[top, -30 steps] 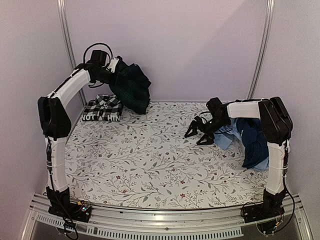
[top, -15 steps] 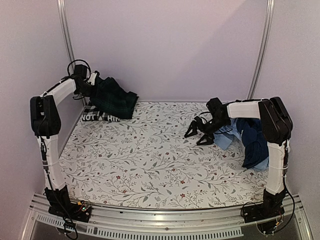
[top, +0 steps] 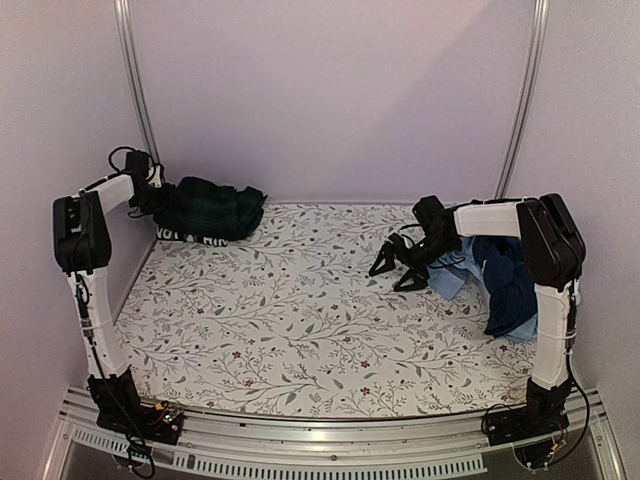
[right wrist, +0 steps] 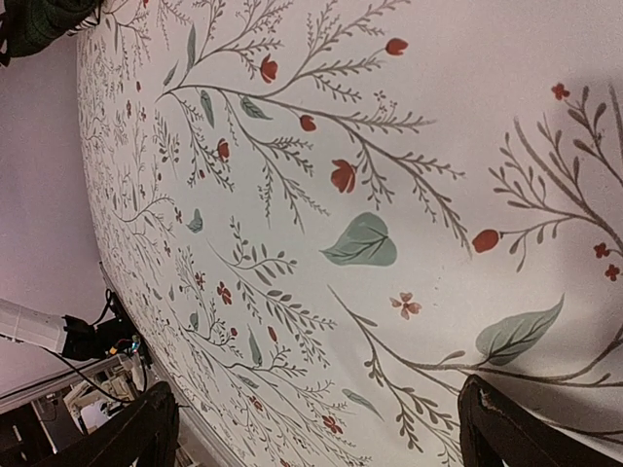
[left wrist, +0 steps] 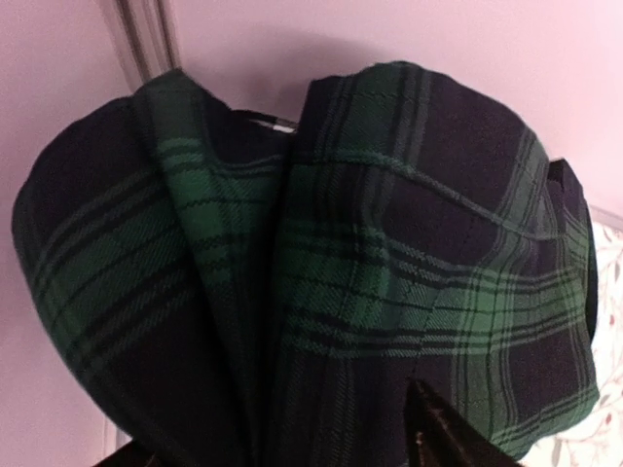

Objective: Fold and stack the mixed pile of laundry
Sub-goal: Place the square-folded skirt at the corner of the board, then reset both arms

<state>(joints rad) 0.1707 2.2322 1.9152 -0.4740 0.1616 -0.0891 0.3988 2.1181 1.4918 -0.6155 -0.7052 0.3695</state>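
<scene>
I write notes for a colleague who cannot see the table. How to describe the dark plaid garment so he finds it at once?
On the floral table covering, go to the far left corner by the wall. The plaid garment lies bunched there on a black-and-white shirt. Only it is green-and-navy tartan; the blue pieces lie at the right.

White floral cloth lies flat, spread from back wall to front rail; print shows thin grey branches, green leaves, small red flowers. Pale lilac wall behind. Left pole, right pole at back corners. Aluminium rail along near edge.
</scene>
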